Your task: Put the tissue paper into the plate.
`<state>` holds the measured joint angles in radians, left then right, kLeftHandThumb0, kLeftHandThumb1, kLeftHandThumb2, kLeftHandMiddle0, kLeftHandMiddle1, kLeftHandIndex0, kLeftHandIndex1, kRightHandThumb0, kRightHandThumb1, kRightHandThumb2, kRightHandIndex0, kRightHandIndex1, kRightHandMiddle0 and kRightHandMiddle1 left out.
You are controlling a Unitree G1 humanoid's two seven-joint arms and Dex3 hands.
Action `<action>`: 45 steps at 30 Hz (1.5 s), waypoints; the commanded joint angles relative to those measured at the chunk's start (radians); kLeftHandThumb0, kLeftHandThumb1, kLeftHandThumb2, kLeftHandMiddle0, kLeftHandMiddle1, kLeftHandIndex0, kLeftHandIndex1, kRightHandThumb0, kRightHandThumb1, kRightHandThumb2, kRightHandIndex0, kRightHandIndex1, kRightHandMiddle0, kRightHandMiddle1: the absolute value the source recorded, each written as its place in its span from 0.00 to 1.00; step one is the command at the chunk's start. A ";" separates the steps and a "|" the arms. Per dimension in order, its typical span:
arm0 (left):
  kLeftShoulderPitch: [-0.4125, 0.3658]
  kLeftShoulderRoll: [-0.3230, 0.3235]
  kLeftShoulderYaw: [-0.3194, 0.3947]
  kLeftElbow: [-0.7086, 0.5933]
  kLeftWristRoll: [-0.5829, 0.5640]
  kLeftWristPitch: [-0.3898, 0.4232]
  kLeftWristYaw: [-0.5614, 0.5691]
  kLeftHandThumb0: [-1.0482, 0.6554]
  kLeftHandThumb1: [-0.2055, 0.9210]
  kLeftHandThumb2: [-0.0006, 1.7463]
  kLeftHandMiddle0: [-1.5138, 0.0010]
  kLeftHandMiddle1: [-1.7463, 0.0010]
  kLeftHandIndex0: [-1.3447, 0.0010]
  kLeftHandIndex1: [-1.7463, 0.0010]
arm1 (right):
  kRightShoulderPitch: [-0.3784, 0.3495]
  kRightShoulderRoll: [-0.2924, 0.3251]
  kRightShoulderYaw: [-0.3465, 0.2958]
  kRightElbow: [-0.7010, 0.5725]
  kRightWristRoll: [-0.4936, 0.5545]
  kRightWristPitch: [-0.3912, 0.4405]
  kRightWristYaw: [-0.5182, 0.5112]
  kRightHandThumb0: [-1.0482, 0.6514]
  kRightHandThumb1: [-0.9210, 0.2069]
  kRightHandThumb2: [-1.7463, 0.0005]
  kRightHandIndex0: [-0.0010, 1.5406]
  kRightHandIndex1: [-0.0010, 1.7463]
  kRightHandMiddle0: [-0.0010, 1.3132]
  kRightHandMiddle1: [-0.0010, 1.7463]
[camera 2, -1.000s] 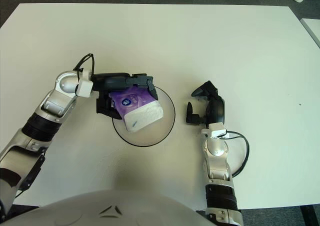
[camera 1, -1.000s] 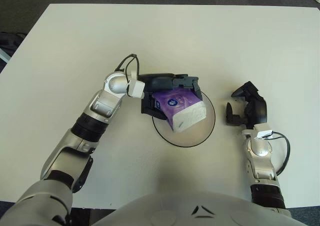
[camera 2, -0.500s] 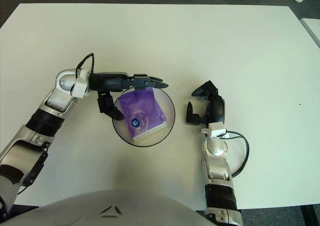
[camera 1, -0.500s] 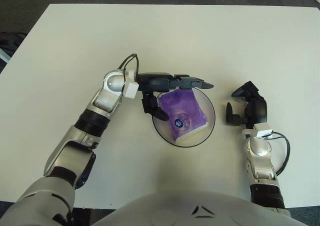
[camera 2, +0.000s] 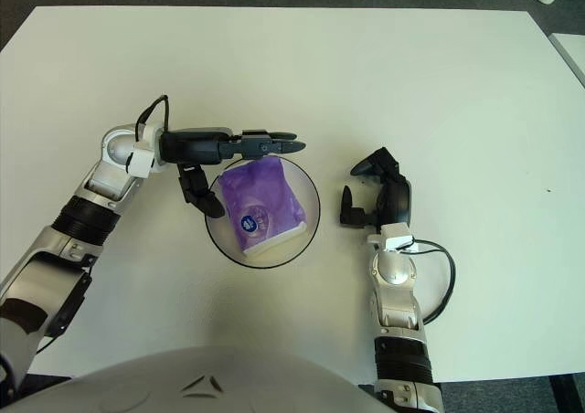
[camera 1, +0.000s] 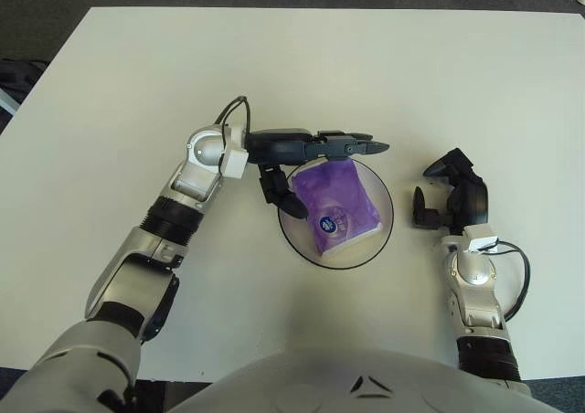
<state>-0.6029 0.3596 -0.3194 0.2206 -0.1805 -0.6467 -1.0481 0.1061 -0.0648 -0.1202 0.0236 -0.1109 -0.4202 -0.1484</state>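
Tissue paper point(camera 1: 334, 204) in plate point(camera 1: 381, 232), left hand point(camera 1: 315, 157) over it.

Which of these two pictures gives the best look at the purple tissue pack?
Neither wins clearly. In the left eye view the tissue pack lies flat in the plate, unobstructed below the open left hand. The right eye view shows the same.

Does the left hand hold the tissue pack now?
No, the left hand is open above the plate, and the tissue pack lies free in it.

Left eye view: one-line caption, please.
Tissue pack lies in the plate; open left hand above, right hand idle beside.
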 commanded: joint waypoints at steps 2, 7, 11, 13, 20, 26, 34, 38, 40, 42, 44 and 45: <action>-0.005 -0.010 0.009 0.014 -0.029 -0.006 -0.014 0.05 0.71 0.43 1.00 1.00 1.00 1.00 | 0.036 0.004 0.007 0.029 -0.016 0.019 -0.002 0.61 0.84 0.02 0.58 1.00 0.46 1.00; -0.011 -0.016 0.021 0.021 -0.048 0.014 -0.014 0.03 0.73 0.41 1.00 1.00 1.00 1.00 | 0.034 0.000 0.008 0.035 -0.021 0.006 -0.002 0.61 0.83 0.02 0.57 1.00 0.46 1.00; -0.003 -0.019 0.042 0.012 -0.052 0.045 0.013 0.02 0.73 0.40 1.00 1.00 1.00 1.00 | 0.034 -0.002 0.007 0.039 -0.022 -0.004 0.002 0.61 0.81 0.04 0.56 1.00 0.45 1.00; 0.020 -0.026 0.069 -0.007 -0.062 0.086 0.053 0.02 0.74 0.40 1.00 1.00 1.00 1.00 | 0.034 -0.004 0.007 0.041 -0.021 -0.007 0.005 0.61 0.80 0.04 0.56 1.00 0.45 1.00; 0.100 -0.069 0.217 -0.046 -0.004 0.157 0.319 0.10 0.88 0.43 0.99 0.98 1.00 0.97 | 0.033 -0.007 0.008 0.042 -0.016 -0.009 0.015 0.61 0.80 0.05 0.55 0.99 0.44 1.00; 0.192 -0.242 0.304 -0.153 -0.002 0.296 0.659 0.22 0.90 0.51 0.86 0.34 0.94 0.21 | 0.032 -0.007 0.006 0.041 -0.015 -0.002 0.020 0.61 0.79 0.06 0.56 0.98 0.44 1.00; 0.225 -0.370 0.369 -0.215 -0.158 0.357 0.782 0.36 0.68 0.59 0.70 0.08 0.69 0.01 | 0.027 -0.006 0.003 0.042 -0.009 0.000 0.027 0.61 0.79 0.06 0.56 0.97 0.44 1.00; 0.254 -0.399 0.412 -0.240 -0.199 0.406 0.838 0.49 0.57 0.65 0.64 0.10 0.65 0.00 | 0.024 -0.005 0.002 0.041 -0.011 0.009 0.028 0.61 0.79 0.06 0.56 0.97 0.44 1.00; 0.261 -0.422 0.428 -0.239 -0.209 0.417 0.869 0.55 0.52 0.68 0.61 0.13 0.63 0.00 | 0.022 -0.005 0.001 0.042 -0.010 0.012 0.029 0.61 0.79 0.06 0.56 0.97 0.44 1.00; 0.262 -0.445 0.440 -0.235 -0.212 0.419 0.899 0.58 0.48 0.70 0.59 0.14 0.62 0.00 | 0.020 -0.005 0.001 0.043 -0.008 0.014 0.030 0.61 0.79 0.06 0.56 0.97 0.44 1.00; 0.261 -0.457 0.445 -0.235 -0.211 0.420 0.915 0.60 0.46 0.71 0.58 0.14 0.62 0.00 | 0.019 -0.005 0.000 0.044 -0.007 0.015 0.030 0.61 0.80 0.06 0.56 0.97 0.44 1.00; 0.261 -0.460 0.446 -0.235 -0.210 0.421 0.918 0.60 0.46 0.72 0.58 0.14 0.61 0.00 | 0.018 -0.005 -0.001 0.044 -0.006 0.015 0.031 0.61 0.80 0.06 0.56 0.97 0.44 1.00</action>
<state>-0.3628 -0.0843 0.1167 -0.0080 -0.3839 -0.2333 -0.1566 0.0973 -0.0703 -0.1221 0.0316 -0.1277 -0.4372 -0.1234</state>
